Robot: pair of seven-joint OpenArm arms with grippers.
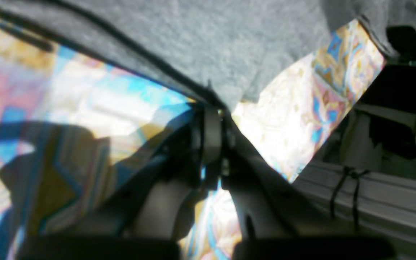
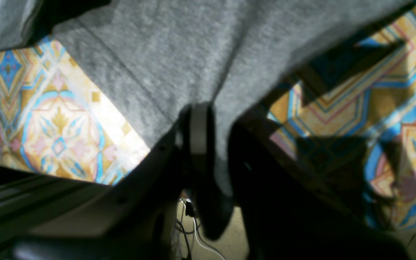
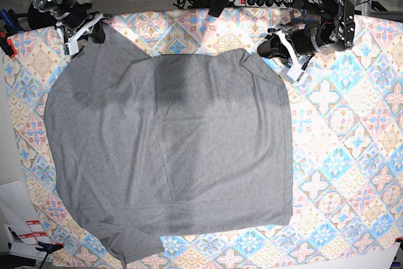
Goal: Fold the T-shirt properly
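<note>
one top corner pinched, shirt waiting to be laid flat

the tablecloth [image 3: 352, 155] covers the whole table, and the t-shirt [image 3: 182, 155] fills its middle and left, from about 9 o'clock round to 6. most of the cloth lies flat, though the bottom hem curls near 7 o'clock and the far edge bunches where we grip it.

our right gripper [image 3: 94, 26] sits at 11 o'clock, and its wrist view shows the jaws pressed together on a fold of grey fabric. our left gripper [image 3: 277, 47] sits near 1 o'clock, jaws shut just off the edge of the shirt [image 1: 208, 47].

to do this step well, we judge both arms should move together at one height, keeping the edge between them taut but not stretched. uneven pull would likely skew the far edge or slip a corner free. we should watch the curled hem before folding on.
</note>
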